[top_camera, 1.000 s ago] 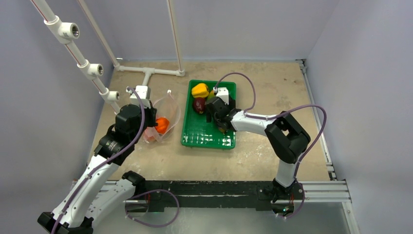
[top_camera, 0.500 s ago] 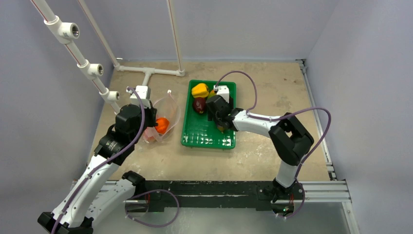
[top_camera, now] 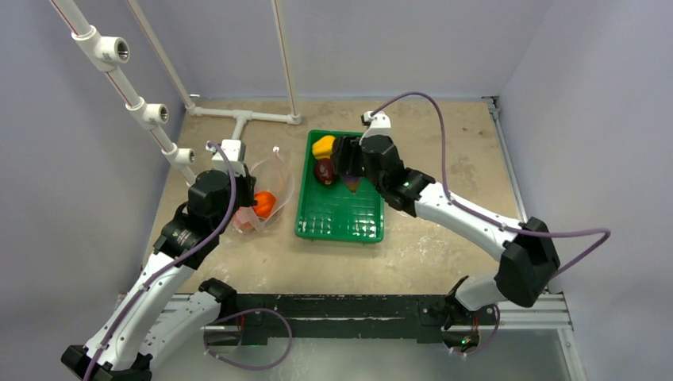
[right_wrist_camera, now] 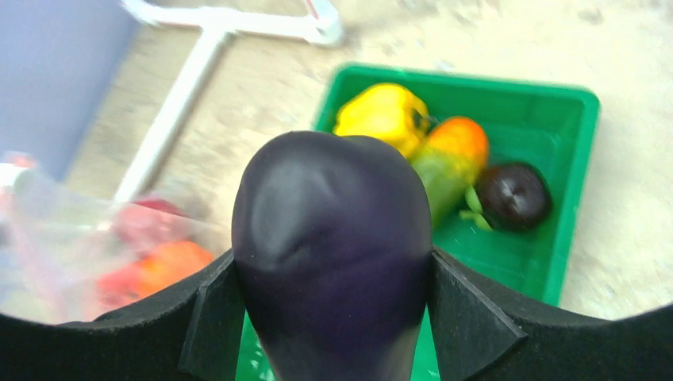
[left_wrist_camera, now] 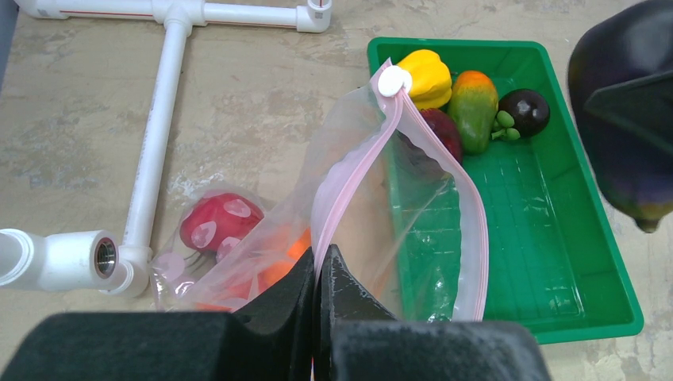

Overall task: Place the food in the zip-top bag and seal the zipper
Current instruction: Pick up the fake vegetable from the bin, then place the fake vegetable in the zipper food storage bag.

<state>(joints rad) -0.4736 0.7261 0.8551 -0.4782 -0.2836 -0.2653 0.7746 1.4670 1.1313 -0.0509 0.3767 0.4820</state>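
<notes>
From above, the right gripper (top_camera: 349, 169) has come up and swung toward the far end of the green tray (top_camera: 341, 224). A second ago it sat low in the tray's middle with the elbow folded, and now that arm is stretched long. Its jaws are clamped on the purple eggplant (top_camera: 351, 183), which hangs just beside the yellow pepper (top_camera: 323, 146) and the dark red piece (top_camera: 324, 171). The left gripper (top_camera: 244, 190) hasn't budged, and the zip-top bag (top_camera: 276, 176) with the orange (top_camera: 264, 203) inside it still stands against it. In the left wrist view the fingers are pressed together on the bag's rim, and the pink zipper (left_wrist_camera: 432, 151) loops away from them around an open mouth. The eggplant looms at upper right. In the right wrist view, black fingers (right_wrist_camera: 210, 317) flank the eggplant on both sides, with the green-orange pepper (right_wrist_camera: 448, 163) beyond it and the bag blurred to the left.
</notes>
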